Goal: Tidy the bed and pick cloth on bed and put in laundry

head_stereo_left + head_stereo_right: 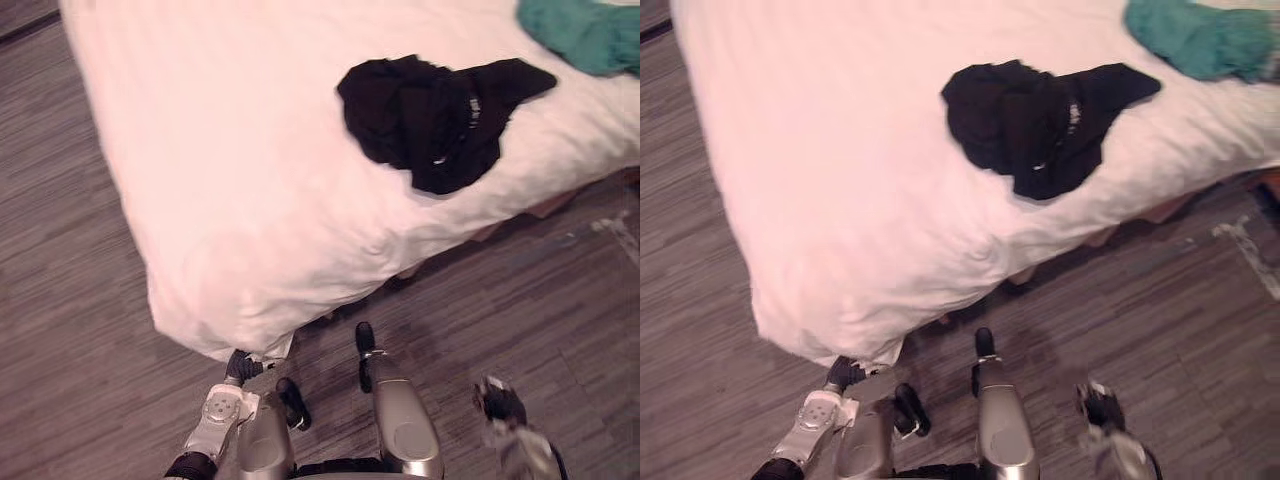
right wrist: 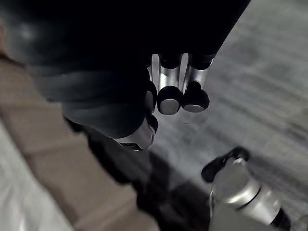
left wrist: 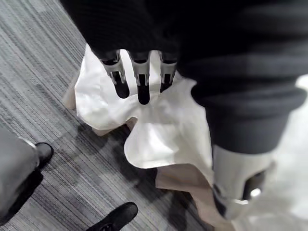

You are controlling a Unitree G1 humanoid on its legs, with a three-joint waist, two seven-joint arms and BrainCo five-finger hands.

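A crumpled black cloth (image 1: 435, 120) lies on the white bed cover (image 1: 230, 170), near the bed's right-hand edge. A teal cloth (image 1: 585, 32) lies further back at the right. My left hand (image 1: 240, 368) hangs low by the bed's near corner. Its fingers (image 3: 139, 79) are relaxed and open just above the drooping white sheet corner (image 3: 159, 130), and they hold nothing. Over the floor to the right of the bed's corner hangs my right hand (image 1: 498, 400). Its fingers (image 2: 171, 98) are curled and empty. Both hands are far from the black cloth.
Grey wood-look floor (image 1: 60, 300) surrounds the bed on the left and in front. A tan bed base (image 2: 57, 168) shows under the cover's edge. A white mark (image 1: 1250, 250) lies on the floor at the right.
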